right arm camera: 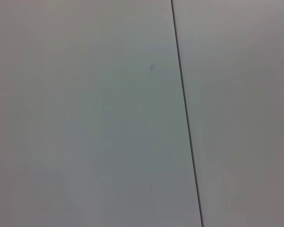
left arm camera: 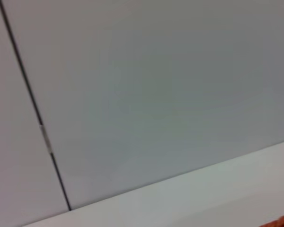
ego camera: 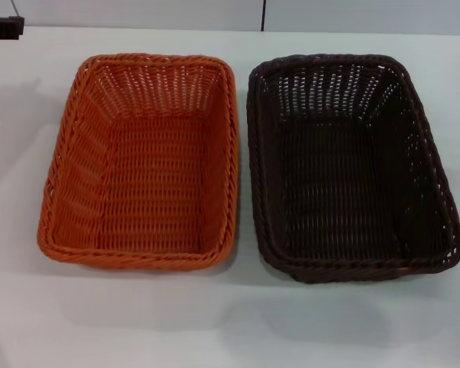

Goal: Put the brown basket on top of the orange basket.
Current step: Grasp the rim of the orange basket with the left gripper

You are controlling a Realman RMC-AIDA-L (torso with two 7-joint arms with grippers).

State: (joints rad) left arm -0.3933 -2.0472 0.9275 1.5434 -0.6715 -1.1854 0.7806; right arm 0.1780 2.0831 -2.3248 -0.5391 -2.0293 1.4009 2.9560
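The orange basket (ego camera: 142, 165) sits on the white table (ego camera: 215, 322) at the left, empty and upright. The brown basket (ego camera: 349, 165) sits right beside it on the right, empty and upright, their long rims nearly touching. A dark piece of my left gripper (ego camera: 3, 28) shows at the far left corner of the head view, well away from both baskets. A sliver of the orange basket (left arm camera: 281, 221) shows at the edge of the left wrist view. My right gripper is out of view; its wrist view shows only the wall.
A pale panelled wall (ego camera: 138, 11) with a dark vertical seam (ego camera: 263, 14) stands behind the table. White tabletop lies in front of the baskets and to the left of the orange one.
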